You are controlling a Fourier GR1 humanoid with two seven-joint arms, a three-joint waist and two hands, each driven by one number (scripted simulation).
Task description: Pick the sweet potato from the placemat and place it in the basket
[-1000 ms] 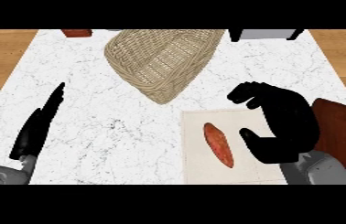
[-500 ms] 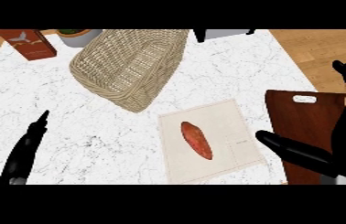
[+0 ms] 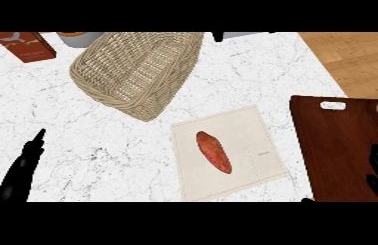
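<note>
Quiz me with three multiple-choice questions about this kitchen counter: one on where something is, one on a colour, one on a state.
1. Where is the sweet potato? A in a sink; B on the placemat; C on a plate.
2. What colour is the placemat? A cream; B blue; C black.
3. How is the left hand? A curled round the sweet potato; B pressing the placemat; C open, holding nothing.
Answers: 1 B, it lies mid-mat; 2 A, the cloth is pale cream; 3 C, straight fingers at the view's left edge, apart from the mat.
</note>
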